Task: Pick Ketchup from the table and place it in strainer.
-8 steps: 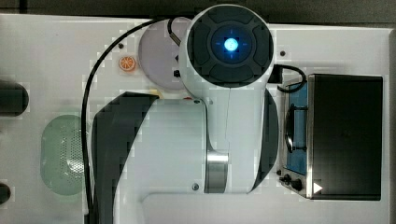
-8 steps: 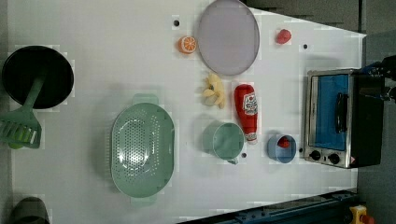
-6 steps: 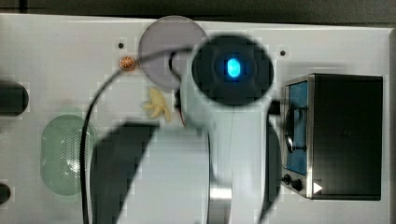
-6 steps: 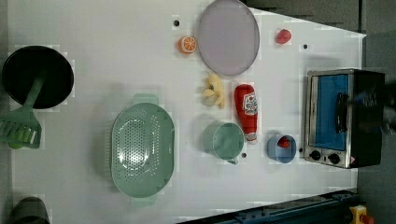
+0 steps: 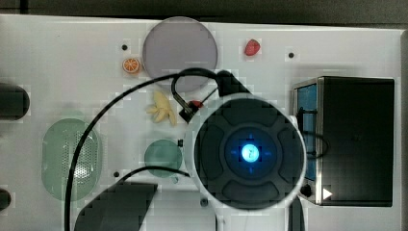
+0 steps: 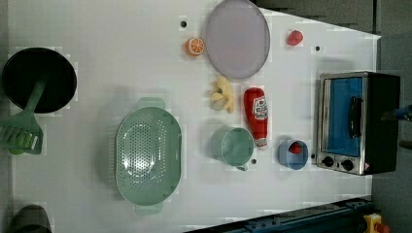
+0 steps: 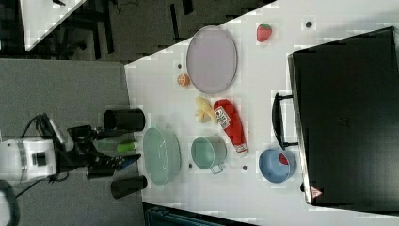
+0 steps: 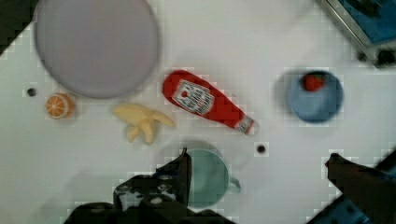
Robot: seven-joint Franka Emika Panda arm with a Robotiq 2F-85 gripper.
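The Ketchup (image 6: 256, 115) is a red squeeze bottle with a white label, lying flat on the white table between the banana and the toaster oven. It also lies in the right view as the Ketchup (image 7: 229, 123) and in the wrist view as the Ketchup (image 8: 205, 101). The mint-green strainer (image 6: 148, 154) sits empty toward the left view's left, and shows as the strainer (image 5: 71, 159) and the strainer (image 7: 161, 155). My gripper (image 8: 259, 159) hangs open above the table, holding nothing, its fingers (image 8: 183, 170) spread wide. It is apart from the bottle. The arm (image 5: 250, 153) covers the bottle's spot in the top view.
A green mug (image 6: 233, 145) stands right beside the bottle, a blue bowl (image 6: 293, 153) with a strawberry near its cap. A toaster oven (image 6: 357, 121), banana (image 6: 222, 94), lilac plate (image 6: 237, 38), orange half (image 6: 195, 46) and loose strawberry (image 6: 294, 37) surround it. A black pan (image 6: 39, 80) sits far left.
In the top view the arm has swung down from over the plate to over the area between mug and oven. The things on the table have not moved.
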